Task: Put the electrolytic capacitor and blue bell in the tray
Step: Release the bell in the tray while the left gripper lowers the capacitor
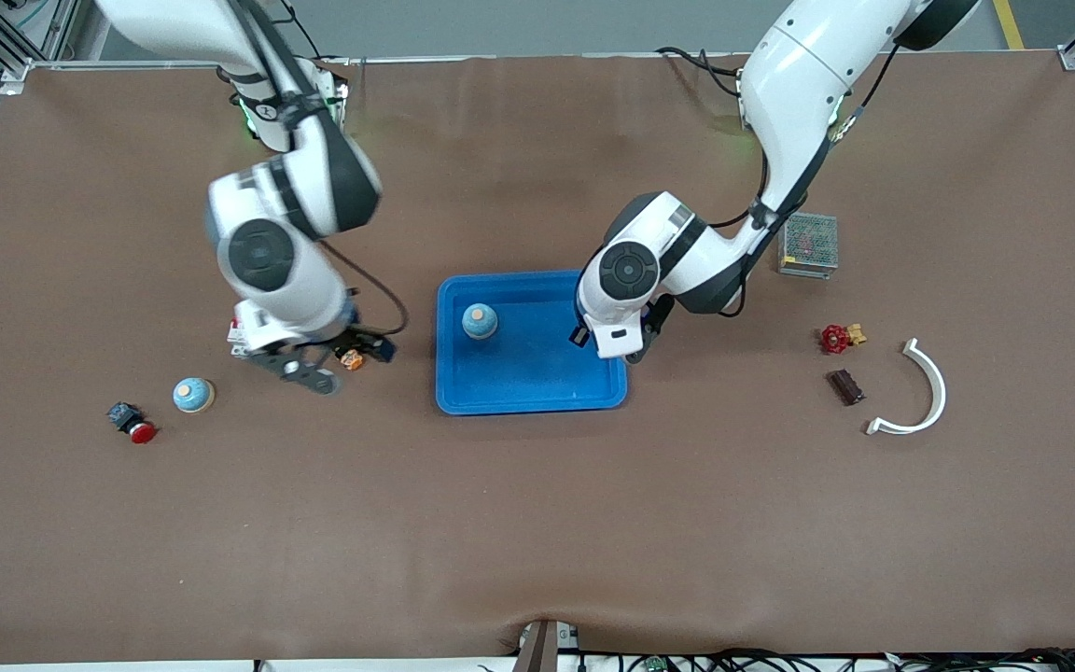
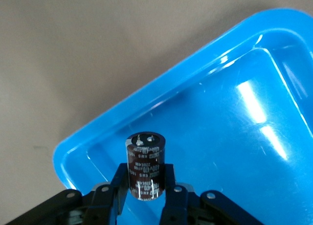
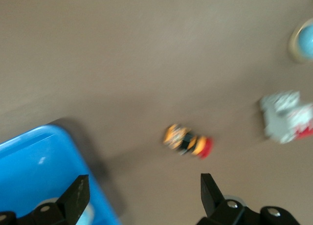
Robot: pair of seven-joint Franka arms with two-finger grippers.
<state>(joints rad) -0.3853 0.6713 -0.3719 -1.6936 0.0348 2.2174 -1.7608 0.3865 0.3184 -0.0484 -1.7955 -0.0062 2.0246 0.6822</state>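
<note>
A blue bell sits in the blue tray; the left pincer hovers over the tray's edge.

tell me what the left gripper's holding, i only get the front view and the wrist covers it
observer: in the left wrist view the left gripper is shut on the electrolytic capacitor, a dark cylinder held upright, hanging over the floor of the tray near one rounded corner

operator: ok and the right one, anything in it, it's a blur for me

observer: nothing. in the right wrist view the right gripper is open with only bare table between its fingers, and it is over the table just beside the tray's edge at the right arm's end
</note>
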